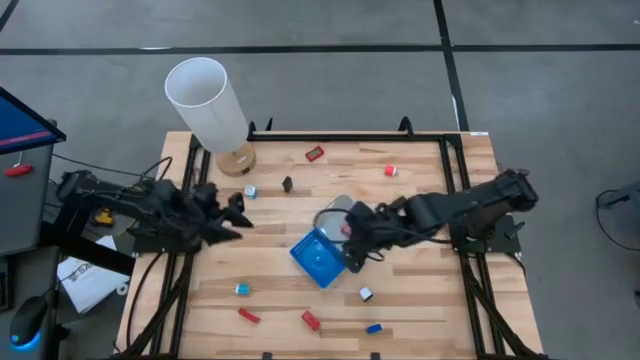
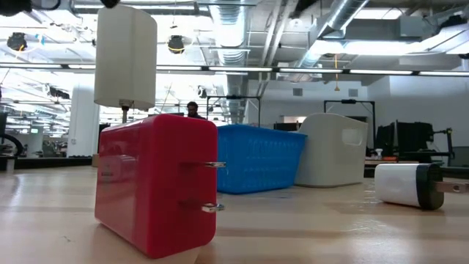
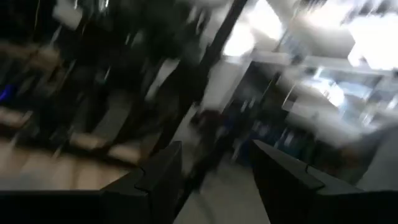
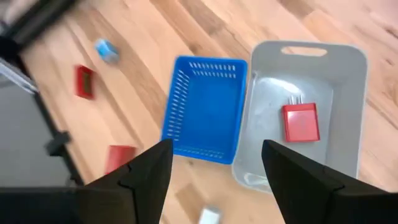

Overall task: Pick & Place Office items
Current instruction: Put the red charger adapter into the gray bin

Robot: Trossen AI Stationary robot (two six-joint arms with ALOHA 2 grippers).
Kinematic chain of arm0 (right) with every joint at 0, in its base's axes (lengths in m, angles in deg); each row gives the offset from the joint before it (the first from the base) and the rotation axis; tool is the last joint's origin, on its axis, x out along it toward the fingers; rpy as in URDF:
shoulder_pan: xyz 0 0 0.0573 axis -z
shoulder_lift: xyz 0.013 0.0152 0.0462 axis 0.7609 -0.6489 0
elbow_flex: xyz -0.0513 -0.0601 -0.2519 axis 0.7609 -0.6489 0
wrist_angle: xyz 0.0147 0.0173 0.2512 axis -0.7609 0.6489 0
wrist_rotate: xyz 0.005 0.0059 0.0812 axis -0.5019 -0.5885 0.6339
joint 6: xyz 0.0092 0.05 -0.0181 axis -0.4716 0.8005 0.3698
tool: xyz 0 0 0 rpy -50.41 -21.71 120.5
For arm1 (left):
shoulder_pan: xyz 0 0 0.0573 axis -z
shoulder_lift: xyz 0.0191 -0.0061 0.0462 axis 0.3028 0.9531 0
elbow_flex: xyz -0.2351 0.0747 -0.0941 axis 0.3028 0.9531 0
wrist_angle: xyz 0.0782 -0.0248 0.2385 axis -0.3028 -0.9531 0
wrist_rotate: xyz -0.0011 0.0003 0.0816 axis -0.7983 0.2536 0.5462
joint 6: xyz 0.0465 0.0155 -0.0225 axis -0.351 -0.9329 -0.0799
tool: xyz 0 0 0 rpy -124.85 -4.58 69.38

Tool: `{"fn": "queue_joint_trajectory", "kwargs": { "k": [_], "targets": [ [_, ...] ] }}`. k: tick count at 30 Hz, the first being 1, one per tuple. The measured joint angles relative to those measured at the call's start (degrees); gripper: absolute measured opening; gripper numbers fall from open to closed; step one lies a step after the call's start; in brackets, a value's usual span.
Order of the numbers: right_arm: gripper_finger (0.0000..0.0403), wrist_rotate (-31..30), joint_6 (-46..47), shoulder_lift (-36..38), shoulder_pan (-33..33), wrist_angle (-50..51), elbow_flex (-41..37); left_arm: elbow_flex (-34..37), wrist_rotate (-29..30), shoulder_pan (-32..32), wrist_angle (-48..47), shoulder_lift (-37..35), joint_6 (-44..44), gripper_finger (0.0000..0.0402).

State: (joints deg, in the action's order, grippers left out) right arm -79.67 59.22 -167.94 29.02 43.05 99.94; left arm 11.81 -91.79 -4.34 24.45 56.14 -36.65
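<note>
The right end effector [image 4: 214,165] hangs released and empty, fingers apart, above the seam between the blue tray [image 4: 205,109] and the clear-grey tray [image 4: 305,109], near the middle of the counter [image 1: 420,290]. A red plug-block [image 4: 301,122] lies inside the clear-grey tray. The left end effector [image 1: 238,215] sits at about nine o'clock from the trays, its fingers [image 3: 155,177] parted and holding nothing. The other office items are scattered: a red piece [image 1: 314,153] and a red-and-white one [image 1: 391,171] toward twelve o'clock, a black clip [image 1: 287,184] at eleven, and red [image 1: 311,320], blue [image 1: 374,328] and white [image 1: 366,294] pieces around six o'clock. The white cylinder [image 1: 208,100] stands at the eleven o'clock corner.
</note>
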Motion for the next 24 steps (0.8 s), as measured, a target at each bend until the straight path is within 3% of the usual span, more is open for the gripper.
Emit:
{"fn": "queue_joint_trajectory", "kwargs": {
  "k": [13, 18, 24],
  "targets": [
    [0.024, -8.19, 10.82, 4.31, -15.02, 0.43, 0.0, -19.47, 13.55, 17.93, -26.7, 24.75, -29.63, 0.0196],
    [0.024, -11.64, 16.68, 4.31, -20.74, -0.31, 0.0, -23.66, 17.96, 21.87, -28.68, 34.48, -32.47, 0.0238],
    [0.024, -17.19, 19.98, 4.31, -26.38, -3.38, -0.02, -25.92, 19.32, 22.18, -27.41, 43.19, -29.3, 0.0284]
  ]
}}
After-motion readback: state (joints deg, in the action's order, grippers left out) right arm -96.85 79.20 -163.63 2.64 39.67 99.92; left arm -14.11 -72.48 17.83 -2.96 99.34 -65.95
